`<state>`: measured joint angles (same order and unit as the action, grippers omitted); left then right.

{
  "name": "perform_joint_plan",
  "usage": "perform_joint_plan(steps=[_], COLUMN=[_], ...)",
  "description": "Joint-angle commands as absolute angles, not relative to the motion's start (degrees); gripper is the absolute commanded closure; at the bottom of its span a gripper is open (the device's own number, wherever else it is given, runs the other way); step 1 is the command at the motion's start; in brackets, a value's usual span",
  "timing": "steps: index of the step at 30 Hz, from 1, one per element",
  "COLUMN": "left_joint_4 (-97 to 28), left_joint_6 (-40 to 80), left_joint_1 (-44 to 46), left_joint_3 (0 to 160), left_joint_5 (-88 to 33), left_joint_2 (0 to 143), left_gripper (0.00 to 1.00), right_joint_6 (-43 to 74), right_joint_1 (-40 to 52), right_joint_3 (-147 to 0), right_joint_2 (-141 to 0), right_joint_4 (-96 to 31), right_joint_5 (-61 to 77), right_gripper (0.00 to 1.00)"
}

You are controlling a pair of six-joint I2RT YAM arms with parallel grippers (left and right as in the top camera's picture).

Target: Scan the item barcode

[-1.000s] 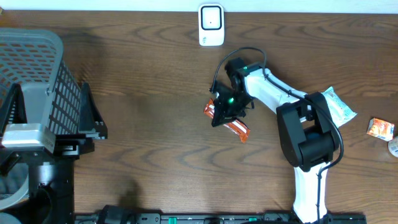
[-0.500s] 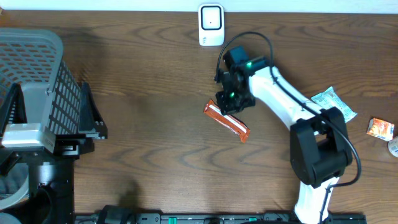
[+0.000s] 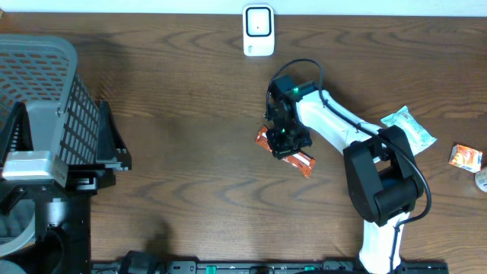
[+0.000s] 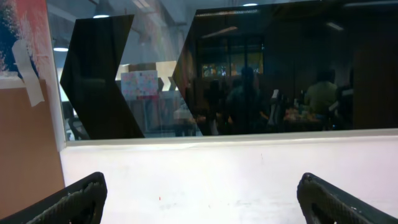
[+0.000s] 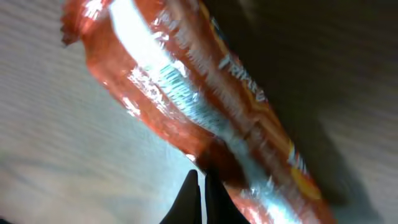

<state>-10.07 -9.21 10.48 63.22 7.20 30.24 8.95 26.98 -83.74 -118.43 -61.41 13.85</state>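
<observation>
- Near the middle of the overhead view, slightly right, the right gripper [image 3: 283, 138] sits over an orange snack packet [image 3: 304, 162], which lies slantwise, its ends showing on either side of the gripper.
- Right wrist view: the packet [image 5: 186, 93] runs from upper left to lower right, shiny orange with a white stripe. It carries pale lettering too blurred to read.
- The two dark fingertips [image 5: 188, 196] are pressed together at the bottom centre, touching the packet's lower edge.
- At the top centre of the overhead view stands a white barcode scanner [image 3: 259, 31], well apart from the packet. No writing on it can be read.
- The surface is a dark brown wood-grain table [image 3: 190, 152].
- A grey mesh basket [image 3: 38, 68] fills the upper left.
- At the right edge lie a green and white packet [image 3: 411, 125] and a small orange packet [image 3: 465, 157]. Their labels are too small to read.
- Left wrist view: the left gripper [image 4: 202, 202] has its jaws wide apart with nothing between them.
- It faces a white wall below a dark window [image 4: 249, 74] that reflects a dim room. A brown board [image 4: 25, 143] stands at the left.
</observation>
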Motion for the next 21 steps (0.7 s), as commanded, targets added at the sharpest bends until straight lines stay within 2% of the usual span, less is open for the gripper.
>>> perform_joint_plan(steps=[1, 11, 21], left_joint_4=[-9.76, -9.74, -9.74], left_joint_6=[-9.13, -9.13, -9.13], left_joint_1=[10.20, 10.20, 10.20], left_joint_3=[63.05, 63.05, 63.05], left_joint_5=[7.05, 7.05, 7.05], left_joint_2=[29.85, 29.85, 29.85], left_gripper=[0.02, 0.02, 0.02], right_joint_6=[8.71, 11.22, 14.41], right_joint_1=[26.94, 27.00, 27.00], right_joint_3=[-89.17, -86.63, -72.86], right_joint_2=[-114.54, -111.98, -111.98], right_joint_4=[-63.94, -67.35, -57.17], right_joint_5=[12.60, 4.10, 2.92], right_gripper=[0.99, 0.99, 0.99])
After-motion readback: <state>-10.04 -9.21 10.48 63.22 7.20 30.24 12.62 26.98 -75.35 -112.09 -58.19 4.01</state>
